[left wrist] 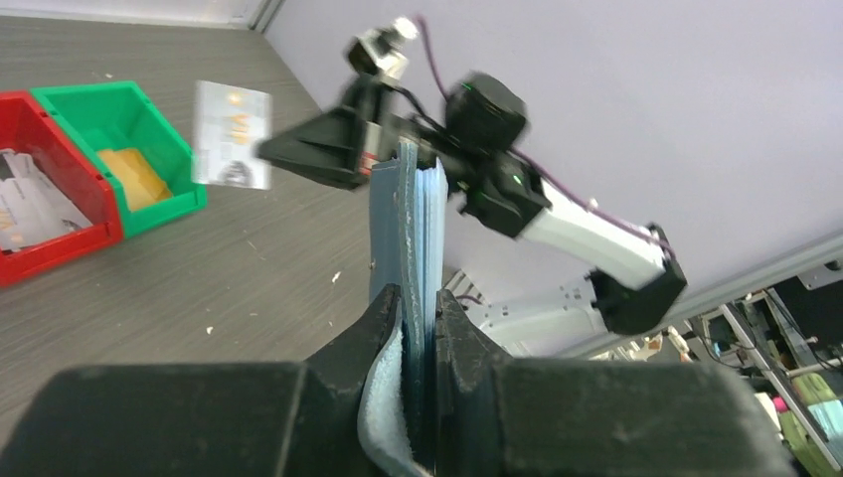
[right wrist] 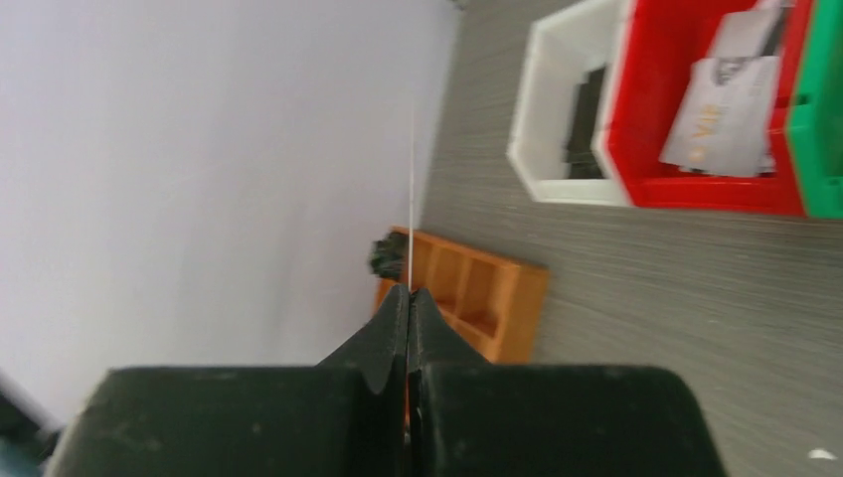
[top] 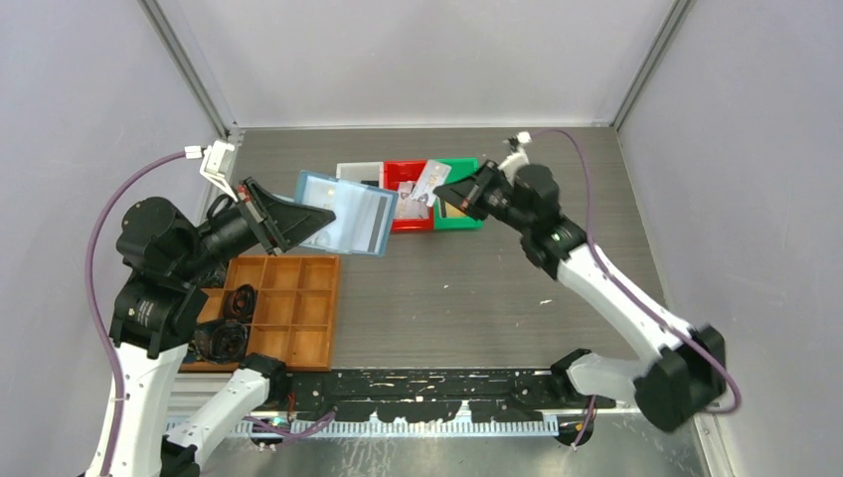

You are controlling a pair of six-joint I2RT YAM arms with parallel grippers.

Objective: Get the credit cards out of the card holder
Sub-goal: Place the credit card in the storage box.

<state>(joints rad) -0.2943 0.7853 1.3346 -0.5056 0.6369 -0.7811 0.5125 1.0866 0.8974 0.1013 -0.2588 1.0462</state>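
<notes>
While your left gripper [top: 323,221] pinches the soft, light blue card holder [top: 350,214] above the table [top: 497,288], your right gripper [top: 443,196] is clamped on one thin, flat, pale credit card [top: 429,182] near the red bin [top: 403,167].

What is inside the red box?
In the red box lie light grey cards, overlapping; at least two show. Whatever is under them is covered.
</notes>
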